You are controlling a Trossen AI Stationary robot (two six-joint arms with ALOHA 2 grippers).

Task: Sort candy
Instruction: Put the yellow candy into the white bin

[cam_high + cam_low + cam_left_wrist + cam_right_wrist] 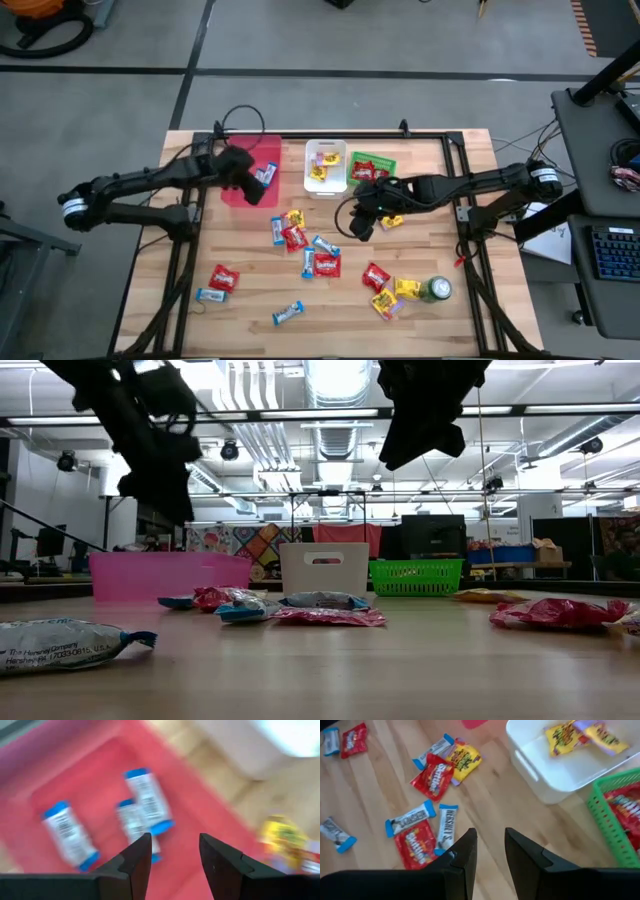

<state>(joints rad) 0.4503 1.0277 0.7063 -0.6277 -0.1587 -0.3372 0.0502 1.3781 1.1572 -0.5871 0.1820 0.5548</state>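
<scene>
My left gripper (175,855) hangs open over the pink bin (240,192). Three blue-and-silver bars (145,800) lie flat on the bin's floor, and nothing is between the fingers. My right gripper (490,845) stands open above the table's middle (365,215), near the green basket (385,160), with nothing between its fingers. Below it lie red packets (432,776), blue-and-silver bars (410,818) and a yellow packet (462,757). Several more candies (328,265) lie scattered toward the near edge.
The white bin (560,780) holds yellow packets, and the green basket (615,815) holds red ones. All three containers stand in a row at the far edge. A round green can (436,290) lies near the right front corner beside yellow packets (407,288).
</scene>
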